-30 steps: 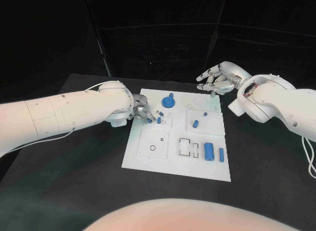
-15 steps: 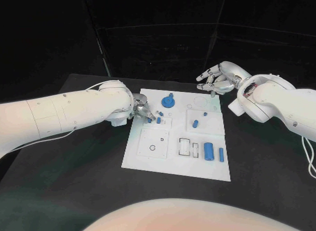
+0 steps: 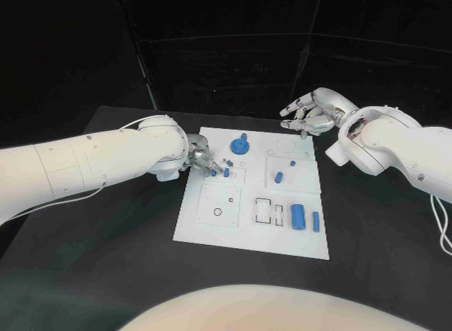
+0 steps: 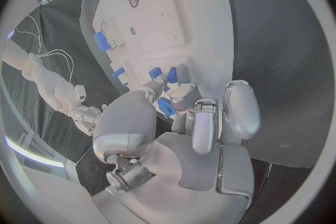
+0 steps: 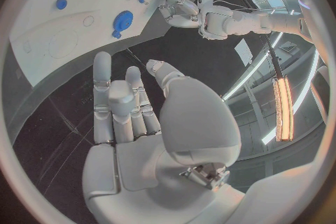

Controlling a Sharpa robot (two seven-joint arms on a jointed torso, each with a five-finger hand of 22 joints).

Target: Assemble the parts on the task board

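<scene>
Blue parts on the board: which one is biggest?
The round blue disc with a knob, at the board's far end. The others are slim pegs and cylinders.

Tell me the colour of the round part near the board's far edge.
Blue. The round part stands out against the white task board, clearest in the head view.

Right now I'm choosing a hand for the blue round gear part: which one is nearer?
Left. The left hand sits just beside the gear; the right hand hovers past the board's far corner.
</scene>
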